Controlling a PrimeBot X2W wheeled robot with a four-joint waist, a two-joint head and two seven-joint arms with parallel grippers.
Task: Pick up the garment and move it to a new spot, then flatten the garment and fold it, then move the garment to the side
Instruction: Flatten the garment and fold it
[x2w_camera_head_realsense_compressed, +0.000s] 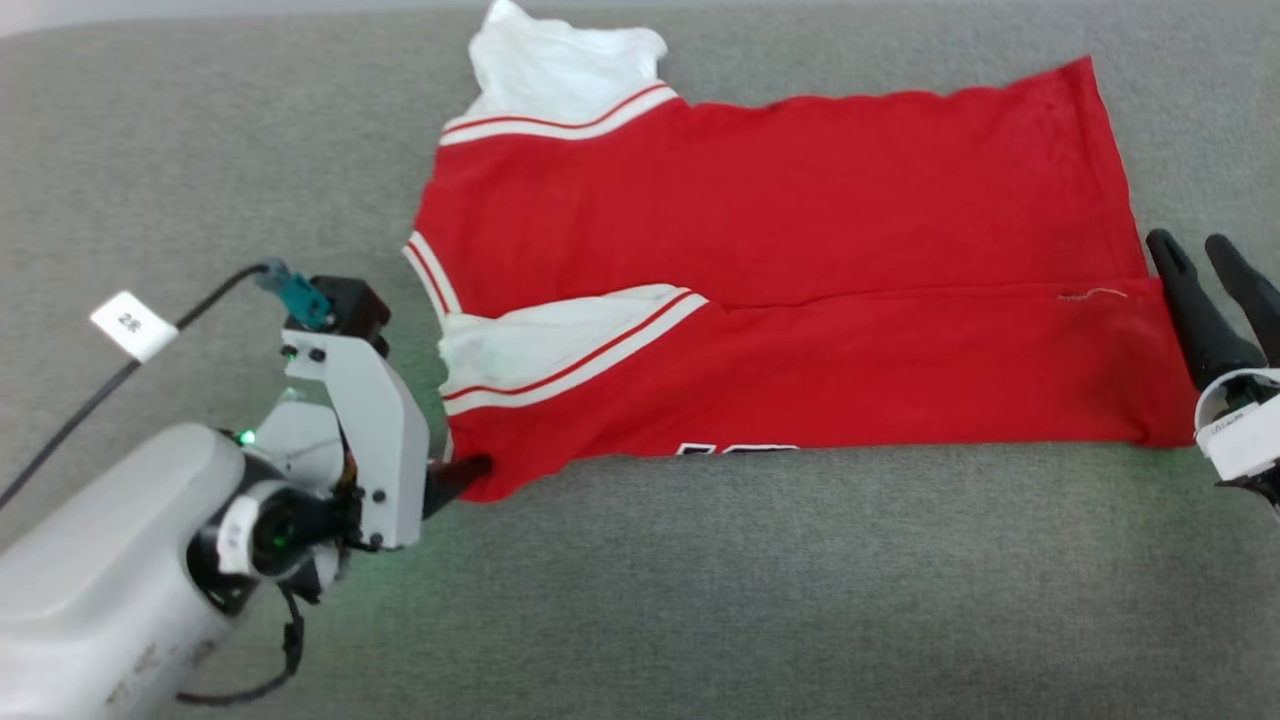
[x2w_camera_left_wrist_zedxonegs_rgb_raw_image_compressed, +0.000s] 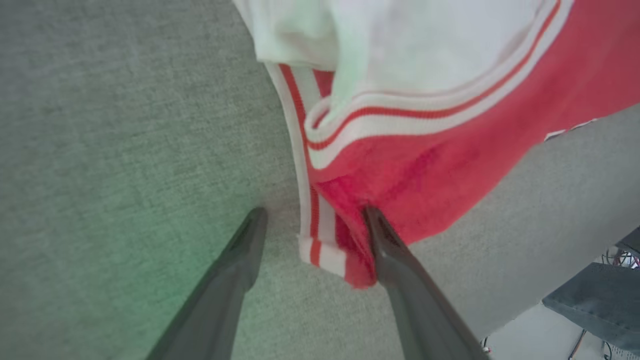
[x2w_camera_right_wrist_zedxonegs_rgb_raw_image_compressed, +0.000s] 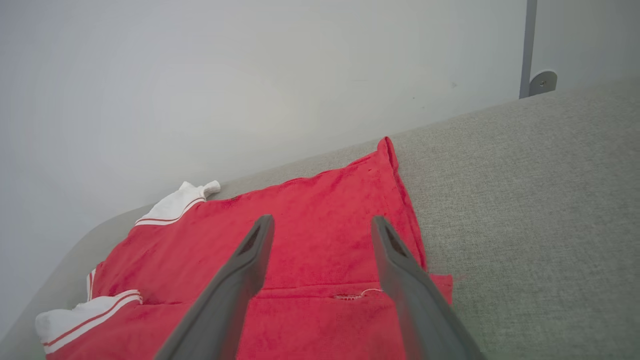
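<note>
Garment (x2w_camera_head_realsense_compressed: 780, 250) lies folded lengthwise on the grey counter (x2w_camera_head_realsense_compressed: 700, 600). Left hand (x2w_camera_left_wrist_zedxonegs_rgb_raw_image_compressed: 314, 212) spread open, one finger touching the garment's near collar-end corner. Right hand (x2w_camera_head_realsense_compressed: 1190, 243) spread open, just beside the hem end, gripping nothing.

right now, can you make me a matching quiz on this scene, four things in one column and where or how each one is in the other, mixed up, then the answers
Things:
1. left gripper
2. right gripper
3. far white sleeve
4. near white sleeve

Places or states:
a. folded in over the red of the garment
b. open, beside the hem end
c. sticking out past the red body
d. open, at the near corner of the sleeve end

Pairs: 1-d, 2-b, 3-c, 4-a
</note>
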